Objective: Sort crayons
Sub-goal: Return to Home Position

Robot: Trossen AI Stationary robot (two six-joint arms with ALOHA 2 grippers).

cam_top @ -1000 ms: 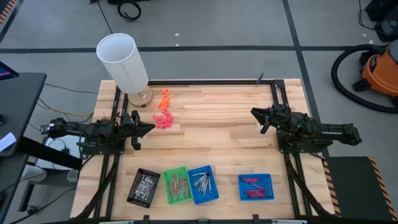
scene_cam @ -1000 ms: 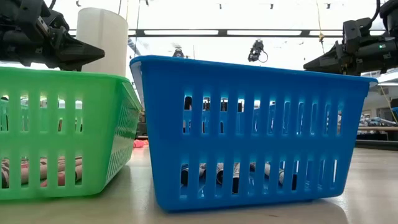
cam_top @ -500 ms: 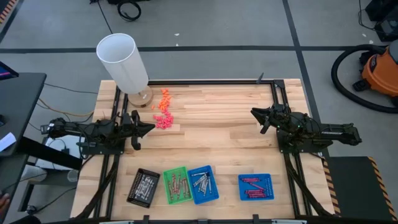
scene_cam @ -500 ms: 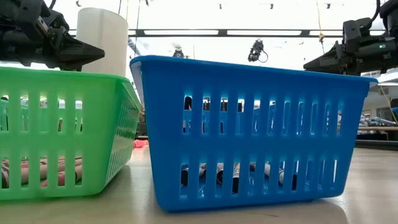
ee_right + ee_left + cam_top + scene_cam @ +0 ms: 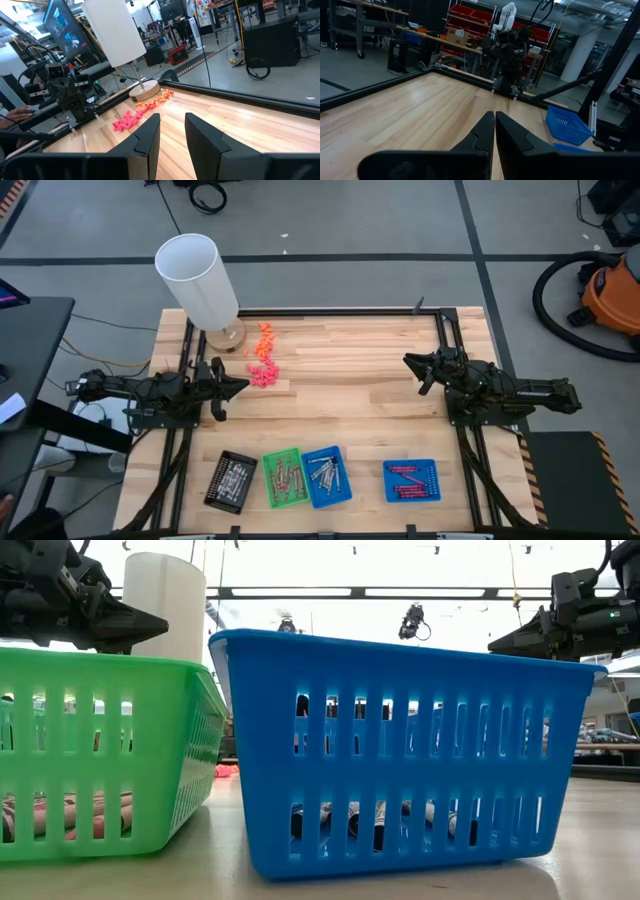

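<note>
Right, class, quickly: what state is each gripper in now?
Left gripper: closed, holding nothing.
Right gripper: open, holding nothing.

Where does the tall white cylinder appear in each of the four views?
High view: the white cylinder stands at the table's upper-left corner.
Low view: the cylinder rises upper left, behind the green basket.
Left wrist view: not in it.
Right wrist view: the cylinder stands beyond the pink bits.
Shared landmark: those pink bits near it.

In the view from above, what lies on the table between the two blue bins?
Nothing: the high view shows only bare wooden table between the left blue bin and the right blue bin.
</note>
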